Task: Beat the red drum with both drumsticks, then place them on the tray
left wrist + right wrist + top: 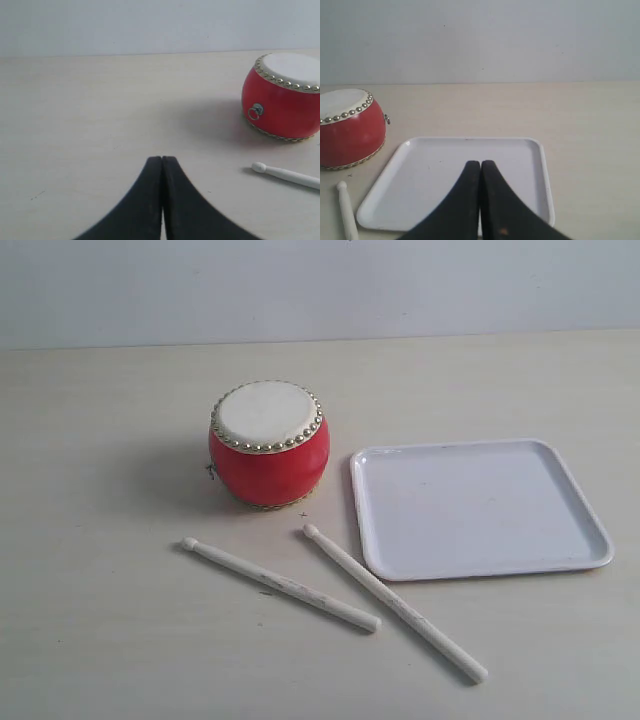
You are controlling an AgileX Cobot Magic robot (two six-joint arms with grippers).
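The red drum (268, 445) stands upright on the table, cream skin up, and also shows in the wrist views (282, 95) (349, 127). Two pale drumsticks lie in front of it: the left one (280, 583) and the right one (395, 602), tips toward the drum. One stick tip shows in each wrist view (285, 174) (346, 210). The white tray (478, 508) lies right of the drum with nothing in it. My left gripper (162, 160) is shut and holds nothing, off to the drum's side. My right gripper (480, 164) is shut and holds nothing, short of the tray (420, 175). Neither gripper shows in the exterior view.
The pale table (110, 490) runs back to a plain light wall (320, 285). A small metal ring (255, 112) hangs on the drum's side.
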